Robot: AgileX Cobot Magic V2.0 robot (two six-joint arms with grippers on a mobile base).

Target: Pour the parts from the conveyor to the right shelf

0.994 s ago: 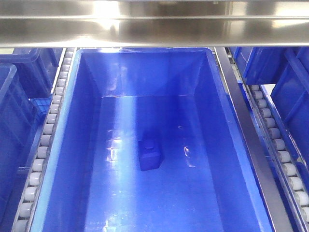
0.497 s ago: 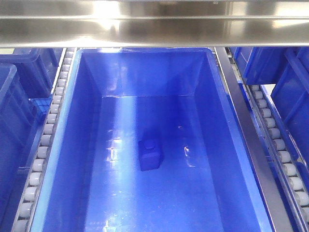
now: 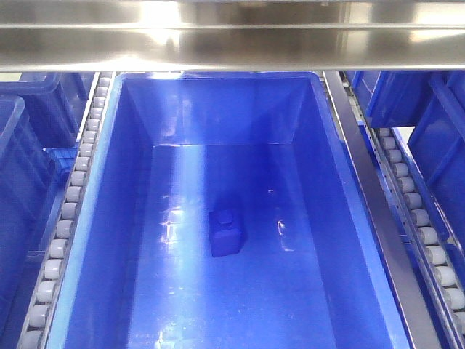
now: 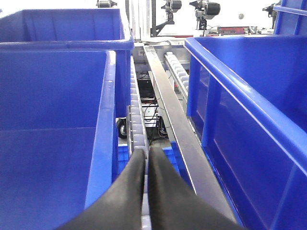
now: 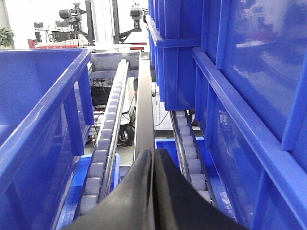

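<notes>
Going left to right from where I sit: on my far left a neighbouring blue bin (image 3: 22,189) sits on the left shelf (image 3: 232,43), then a grey roller track (image 3: 69,211) runs alongside the central bin (image 3: 109,218). The part (image 3: 225,233), a small blue block with its stud up, rests on that bin's floor, near the middle and apart from every wall. Compared with the two earlier front views it has not shifted at all; nothing else in the front view has changed either. I read that as the block still waiting, so the pour into the shelf looks yet to begin.

The left gripper (image 4: 146,155) has its fingers pressed together on nothing, poised over the rollers between two bins. The right gripper (image 5: 153,155) is likewise closed and empty, above a steel rail (image 5: 144,110) between bins. The conveyor is in sight.
</notes>
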